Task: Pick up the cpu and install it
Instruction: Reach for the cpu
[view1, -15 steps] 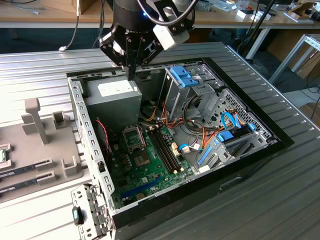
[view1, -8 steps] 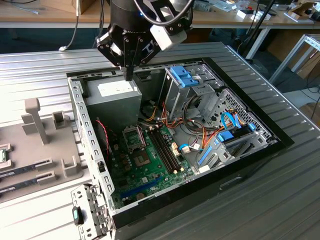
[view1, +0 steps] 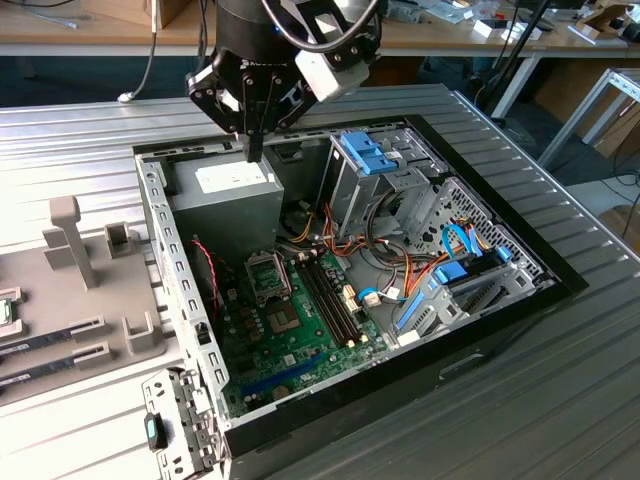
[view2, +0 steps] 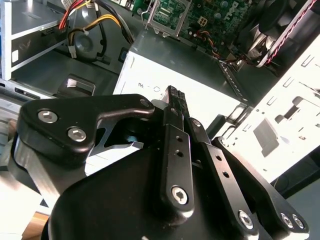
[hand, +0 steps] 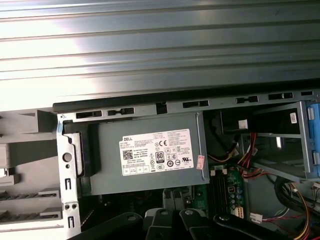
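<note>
- Cropped: what appears to be the cpu (view1: 5, 311) sits at the very edge of the exterior view's left, on the grey fixture (view1: 140, 335). The frame edge cuts most of it away, so the identification is tentative.
- Unclear: the socket (view1: 268, 275) on the board shows a silver frame round a dark centre. Whether anything sits in it cannot be told.
- The visible sliver of the cpu is pale on top with a greenish rim, lying flat, near two memory sticks (view1: 50, 330).
- The pincer (view1: 255, 150) (view2: 175, 95) has its fingers pressed together with nothing seen between them. It hangs just above the power supply (view1: 225, 195) (hand: 150, 155), well apart from the cpu.
- The open case (view1: 560, 282) lies on a ribbed metal table (view1: 500, 420).
- Wooden benches (view1: 100, 30) stand behind.
</note>
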